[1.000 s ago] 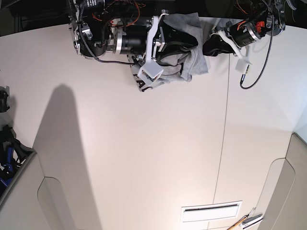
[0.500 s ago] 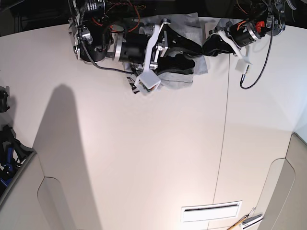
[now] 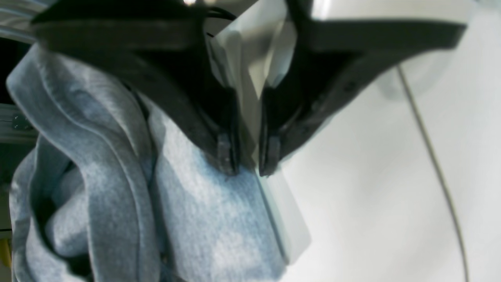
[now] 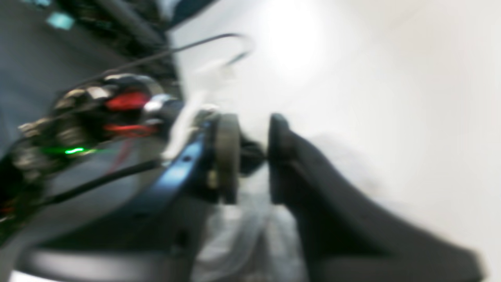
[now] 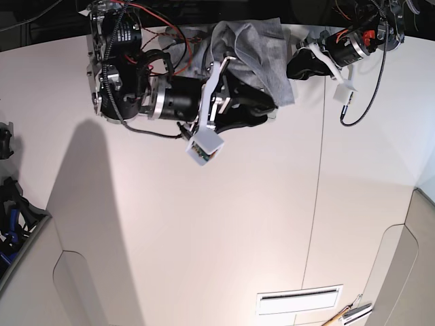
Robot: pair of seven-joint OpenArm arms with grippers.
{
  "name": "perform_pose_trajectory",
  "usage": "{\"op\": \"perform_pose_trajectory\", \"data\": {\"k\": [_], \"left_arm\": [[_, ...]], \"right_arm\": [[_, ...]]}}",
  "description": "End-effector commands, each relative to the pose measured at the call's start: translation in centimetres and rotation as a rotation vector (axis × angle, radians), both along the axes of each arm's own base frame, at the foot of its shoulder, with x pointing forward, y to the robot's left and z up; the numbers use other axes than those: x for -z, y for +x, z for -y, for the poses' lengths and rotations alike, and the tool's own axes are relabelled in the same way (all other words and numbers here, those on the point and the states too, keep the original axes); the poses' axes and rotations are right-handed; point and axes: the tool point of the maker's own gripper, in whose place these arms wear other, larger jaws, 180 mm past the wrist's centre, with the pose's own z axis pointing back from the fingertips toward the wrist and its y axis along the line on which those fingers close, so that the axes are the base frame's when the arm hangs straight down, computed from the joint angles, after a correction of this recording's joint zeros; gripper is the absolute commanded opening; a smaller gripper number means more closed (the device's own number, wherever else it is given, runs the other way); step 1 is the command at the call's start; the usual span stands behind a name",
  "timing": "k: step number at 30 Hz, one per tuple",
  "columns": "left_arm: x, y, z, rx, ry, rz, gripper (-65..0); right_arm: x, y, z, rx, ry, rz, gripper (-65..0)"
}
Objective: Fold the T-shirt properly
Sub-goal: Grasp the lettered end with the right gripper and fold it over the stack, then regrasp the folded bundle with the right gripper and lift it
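Observation:
The light grey T-shirt (image 5: 262, 47) is bunched at the table's far edge and lies behind my right gripper (image 5: 270, 109). In the blurred right wrist view this gripper (image 4: 250, 164) has its jaws close together, with pale cloth (image 4: 242, 235) between and below them. My left gripper (image 5: 293, 69) sits at the shirt's right edge. In the left wrist view it (image 3: 248, 166) is partly open at the shirt's edge, and folds of the grey cloth (image 3: 211, 219) hang to the left. No lettering or neck label shows.
A seam (image 5: 318, 183) runs down the white table. A black cable loop (image 5: 363, 102) hangs off the left arm. A white slot (image 5: 299, 299) and some tools (image 5: 350, 314) lie at the front right. Dark clutter (image 5: 10, 210) sits at the left edge.
My right arm has swung out towards the front left, with the shirt behind it. The dark lettering has gone from view. The left arm has stayed still.

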Motion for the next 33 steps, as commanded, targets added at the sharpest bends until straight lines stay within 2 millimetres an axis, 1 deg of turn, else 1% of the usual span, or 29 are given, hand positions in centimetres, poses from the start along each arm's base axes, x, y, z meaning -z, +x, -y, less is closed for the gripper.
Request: {"op": "perform_pose_trajectory", "data": {"k": [1,2,4,6,7,9,11,13,16,19,21,24,26,30,33], "left_arm": [[-0.5,0.3,-0.1,0.005,-0.001,0.023,-54.5],[-0.5,0.3,-0.1,0.003,-0.002,0.025,-54.5],[-0.5,0.4,-0.1,0.002,-0.002,0.027,-54.5],[-0.6,0.5,-0.1,-0.002,-0.003,0.032,-54.5],[-0.6,0.5,-0.1,-0.003,-0.003,0.034,-54.5],[-0.6,0.5,-0.1,-0.003,-0.003,0.035,-54.5],[-0.6,0.5,-0.1,-0.004,-0.004,0.035,-54.5],[-0.7,0.6,-0.1,-0.004,-0.003,0.038,-54.5],[-0.7,0.7,-0.1,-0.004,-0.004,0.038,-54.5],[-0.7,0.7,-0.1,-0.003,-0.003,0.04,-54.5],[-0.7,0.8,-0.1,-0.003,-0.003,0.041,-54.5],[-0.8,0.9,-0.1,-0.004,-0.004,0.043,-54.5],[-0.8,0.9,-0.1,-0.004,-0.004,0.043,-54.5],[-0.8,0.9,-0.1,-0.003,-0.003,0.043,-54.5],[-0.8,0.9,-0.1,-0.003,-0.003,0.043,-54.5]], "right_arm": [[-1.5,1.4,0.7,0.047,0.013,0.06,-61.9],[-1.5,2.3,1.9,0.096,-0.019,0.079,-65.0],[-2.0,3.8,4.3,0.191,-0.034,0.095,-65.0],[-2.4,4.6,6.5,0.267,-0.045,0.108,-65.0],[-2.5,4.7,7.4,0.287,-0.048,0.104,-65.0],[-2.6,4.2,8.6,0.303,-0.032,0.078,-65.0],[-2.1,3.4,9.2,0.315,-0.018,0.042,-65.0],[-1.0,2.4,9.3,0.314,-0.027,0.002,-65.0],[0.5,0.7,8.5,0.291,-0.044,-0.05,-65.0],[1.8,-0.4,7.3,0.283,-0.08,-0.058,-65.0],[2.2,-1.2,5.8,0.252,-0.08,-0.06,-65.0],[2.7,-3.1,2.9,0.15,-0.091,-0.07,-65.0],[3.4,-4.2,1.2,0.092,-0.117,-0.076,-65.0],[5.7,-5.7,-1.6,0.041,-0.182,-0.082,-65.0],[7.6,-6.6,-3.2,0.047,-0.243,-0.123,-65.0]]}}
